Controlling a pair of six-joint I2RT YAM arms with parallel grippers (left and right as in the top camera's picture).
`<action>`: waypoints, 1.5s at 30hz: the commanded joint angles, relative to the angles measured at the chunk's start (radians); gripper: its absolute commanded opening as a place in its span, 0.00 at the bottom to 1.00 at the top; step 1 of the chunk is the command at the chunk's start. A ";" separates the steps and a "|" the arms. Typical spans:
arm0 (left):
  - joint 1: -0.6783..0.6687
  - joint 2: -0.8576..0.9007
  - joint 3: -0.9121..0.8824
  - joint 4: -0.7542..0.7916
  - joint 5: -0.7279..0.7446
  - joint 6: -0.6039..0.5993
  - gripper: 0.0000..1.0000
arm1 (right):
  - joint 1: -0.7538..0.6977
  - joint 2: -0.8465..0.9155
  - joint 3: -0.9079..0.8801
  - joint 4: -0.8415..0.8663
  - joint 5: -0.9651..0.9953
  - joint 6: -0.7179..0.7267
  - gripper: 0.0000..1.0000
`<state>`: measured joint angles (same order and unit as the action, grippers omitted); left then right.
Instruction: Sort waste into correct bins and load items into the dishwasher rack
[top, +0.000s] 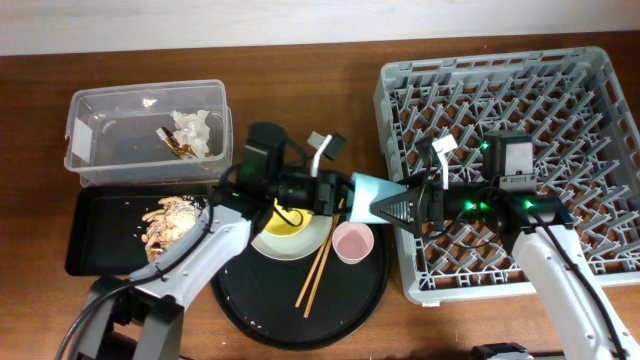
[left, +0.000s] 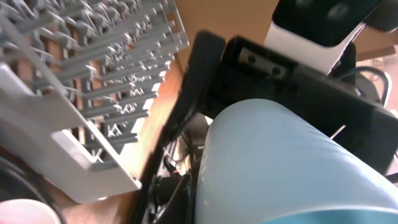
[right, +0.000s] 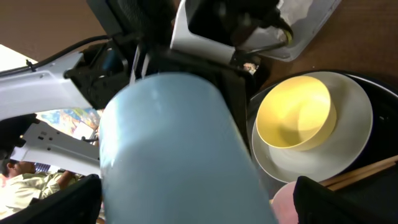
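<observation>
The blue cup (top: 368, 194) lies on its side in the air between my two grippers, above the right edge of the round tray. My left gripper (top: 340, 193) is shut on its rim end; the cup fills the left wrist view (left: 280, 168). My right gripper (top: 392, 207) is open, with its fingers on either side of the cup's base end (right: 180, 149) and a small gap on one side. The yellow bowl (top: 285, 228) sits on the pale plate (top: 300, 245). The pink cup (top: 353, 242) and the chopsticks (top: 316, 272) lie beside them. The grey dishwasher rack (top: 560, 110) is at the right.
The clear tub (top: 100, 130) at the back left holds white napkins (top: 197, 128) and a wrapper. The shallow black tray (top: 100, 215) in front of it holds tan food scraps (top: 170, 222). The round black serving tray (top: 340, 310) carries the dishes.
</observation>
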<state>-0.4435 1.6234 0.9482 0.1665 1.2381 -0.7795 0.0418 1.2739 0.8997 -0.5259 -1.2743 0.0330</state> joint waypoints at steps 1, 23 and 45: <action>-0.006 0.005 0.010 0.005 -0.004 -0.016 0.00 | 0.013 0.004 0.008 0.003 -0.035 -0.010 0.85; 0.479 -0.496 0.010 -1.143 -0.959 0.706 0.36 | -0.050 -0.014 0.530 -0.769 1.208 -0.031 0.46; 0.156 -0.379 0.010 -0.861 -0.886 0.627 0.57 | -0.251 0.067 0.531 -0.826 1.028 -0.026 0.92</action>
<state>-0.1616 1.1580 0.9554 -0.7795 0.3344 -0.0948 -0.2043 1.3914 1.4216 -1.3479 -0.1944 0.0143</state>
